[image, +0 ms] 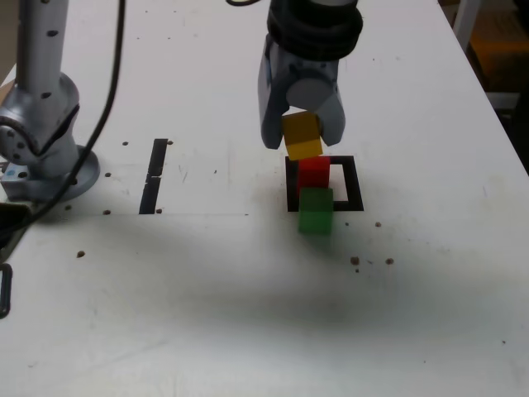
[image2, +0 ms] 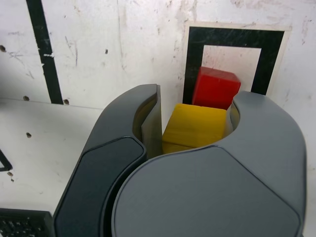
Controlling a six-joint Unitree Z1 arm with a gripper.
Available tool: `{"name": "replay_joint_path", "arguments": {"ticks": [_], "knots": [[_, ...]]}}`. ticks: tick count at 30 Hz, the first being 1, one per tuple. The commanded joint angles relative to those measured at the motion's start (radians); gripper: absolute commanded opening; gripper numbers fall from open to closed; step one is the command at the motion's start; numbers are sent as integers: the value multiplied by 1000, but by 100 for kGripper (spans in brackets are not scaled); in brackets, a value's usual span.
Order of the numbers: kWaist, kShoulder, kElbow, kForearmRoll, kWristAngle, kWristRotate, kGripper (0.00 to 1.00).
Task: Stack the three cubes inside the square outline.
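White table fills most of both views, with little dark specks here and there on it.

On the table is the square outline, made of black tape. The red cube sits inside it, toward the side at the exterior view's left. The green cube sits on the near edge of the square, partly over the tape, just in front of the red one. They look like they touch, but it is hard to be sure.

The yellow cube is up in the air, right above the red cube and a bit tilted. It is not resting on the red cube. The gripper has its fingers squeezed tight on the yellow cube, one on each side. In the wrist view the yellow cube sits between the dark grey fingers, with the red cube and the square below it.

Over at the exterior view's left are short black tape strips, well away from the square. Farther left is the arm's grey base with a black cable hanging by it.
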Motion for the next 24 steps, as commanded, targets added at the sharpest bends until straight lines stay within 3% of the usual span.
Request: {"name": "replay_joint_path", "arguments": {"ticks": [1,15,24], "knots": [[9,10,-6,-4,1,16,18],[40,102,-25,-41,-12,91,18],[49,120,-24,-47,-1,100,19]]}}
